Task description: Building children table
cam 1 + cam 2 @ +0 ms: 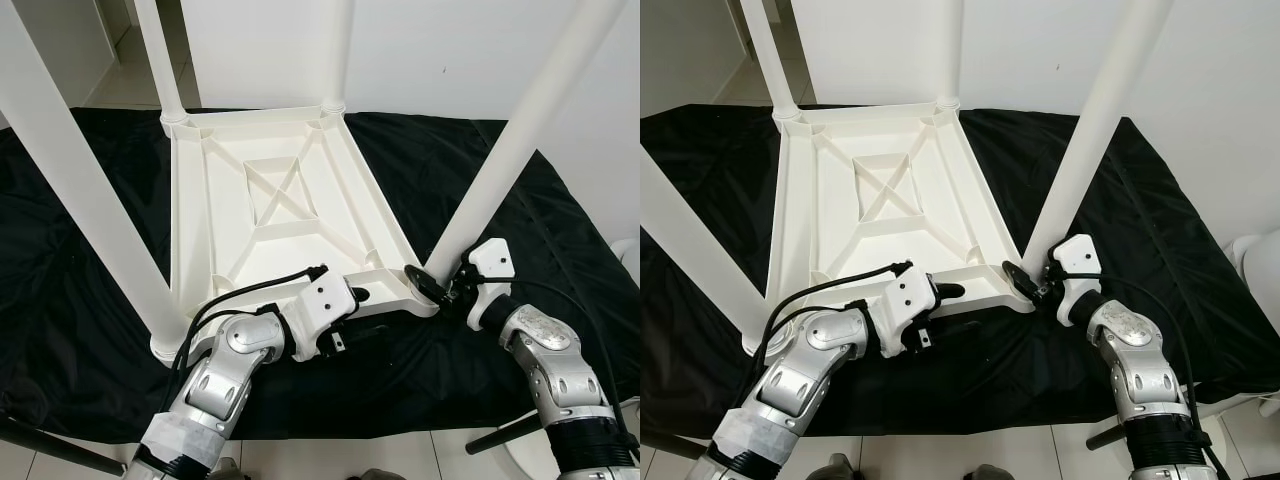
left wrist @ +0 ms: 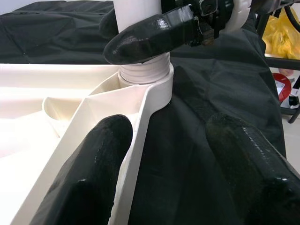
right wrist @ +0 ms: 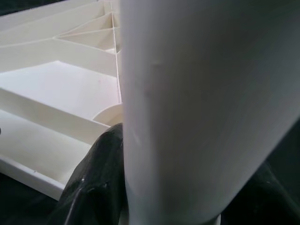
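No writing to read anywhere. The white plastic children's table (image 1: 280, 200) lies upside down on a black cloth (image 1: 80, 330), its ribbed underside up and smooth round legs rising out of frame. The right claw (image 1: 437, 287) is clenched around the near right leg (image 1: 500, 165) at its socket. The left claw (image 2: 164, 154) is spread, straddling the table's near rim.

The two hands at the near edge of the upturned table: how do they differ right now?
The right hand is clamped around the base of the near-right leg, a finger on either side. The left hand is open, straddling the tabletop's near rim and gripping nothing. The right works at the corner socket; the left sits along the edge beside it. Both sit low over the black cloth.
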Tool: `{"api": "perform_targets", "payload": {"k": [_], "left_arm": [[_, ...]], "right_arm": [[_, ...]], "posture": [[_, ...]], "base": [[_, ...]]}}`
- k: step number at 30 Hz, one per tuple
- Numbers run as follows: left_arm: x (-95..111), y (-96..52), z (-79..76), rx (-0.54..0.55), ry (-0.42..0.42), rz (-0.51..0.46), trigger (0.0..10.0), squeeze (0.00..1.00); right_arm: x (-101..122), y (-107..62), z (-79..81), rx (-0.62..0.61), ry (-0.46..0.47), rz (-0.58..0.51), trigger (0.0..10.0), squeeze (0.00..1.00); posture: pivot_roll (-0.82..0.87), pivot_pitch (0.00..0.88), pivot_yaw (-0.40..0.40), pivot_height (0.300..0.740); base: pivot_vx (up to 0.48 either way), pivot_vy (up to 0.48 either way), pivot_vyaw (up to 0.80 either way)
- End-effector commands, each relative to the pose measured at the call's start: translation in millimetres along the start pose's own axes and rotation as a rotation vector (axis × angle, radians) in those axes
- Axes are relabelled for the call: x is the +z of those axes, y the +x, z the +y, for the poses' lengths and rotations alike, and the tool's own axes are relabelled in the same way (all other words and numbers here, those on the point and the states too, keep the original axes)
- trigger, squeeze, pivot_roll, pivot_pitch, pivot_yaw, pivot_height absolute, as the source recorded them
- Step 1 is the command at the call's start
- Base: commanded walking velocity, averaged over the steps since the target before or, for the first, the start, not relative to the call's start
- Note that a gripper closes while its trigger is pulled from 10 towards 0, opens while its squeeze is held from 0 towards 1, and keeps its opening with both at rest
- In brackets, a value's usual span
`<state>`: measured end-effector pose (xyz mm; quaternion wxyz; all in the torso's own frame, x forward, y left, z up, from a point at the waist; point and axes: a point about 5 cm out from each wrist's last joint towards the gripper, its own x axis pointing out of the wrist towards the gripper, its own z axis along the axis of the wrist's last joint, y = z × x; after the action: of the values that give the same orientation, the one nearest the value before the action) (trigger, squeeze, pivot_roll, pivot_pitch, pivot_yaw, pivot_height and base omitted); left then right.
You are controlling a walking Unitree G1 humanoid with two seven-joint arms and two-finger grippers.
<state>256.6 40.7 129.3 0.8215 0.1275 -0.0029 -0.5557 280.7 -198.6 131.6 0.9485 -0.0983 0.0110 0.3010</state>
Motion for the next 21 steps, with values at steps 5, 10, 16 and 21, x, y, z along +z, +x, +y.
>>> {"api": "perform_targets", "payload": {"k": [5, 10, 16, 21], "left_arm": [[-1, 0.3, 8.6, 0.125, 0.017, 0.007, 10.0, 0.00], [3, 1.1, 15.1, 0.153, -0.001, -0.016, 10.0, 0.00], [4, 0.3, 15.8, 0.157, 0.000, -0.018, 10.0, 0.00], [3, 0.0, 16.2, 0.160, 0.001, -0.016, 10.0, 0.00]], "right_arm": [[-16, -1.7, 6.2, -0.036, -0.011, 0.078, 10.0, 0.00], [-13, 2.1, 5.9, -0.187, 0.042, 0.052, 10.0, 0.00], [-11, 7.9, 20.3, -0.367, 0.121, 0.032, 10.0, 0.00], [-12, 9.3, 26.4, -0.541, 0.189, 0.038, 10.0, 0.00]], "posture": [[0.02, 0.019, -0.040, 0.740], [0.02, 0.020, -0.039, 0.740], [0.02, 0.019, -0.041, 0.740], [0.02, 0.016, -0.043, 0.740]], "base": [[0.000, 0.000, 0.00], [0.000, 0.000, 0.00], [0.000, 0.000, 0.00], [0.000, 0.000, 0.00]]}}
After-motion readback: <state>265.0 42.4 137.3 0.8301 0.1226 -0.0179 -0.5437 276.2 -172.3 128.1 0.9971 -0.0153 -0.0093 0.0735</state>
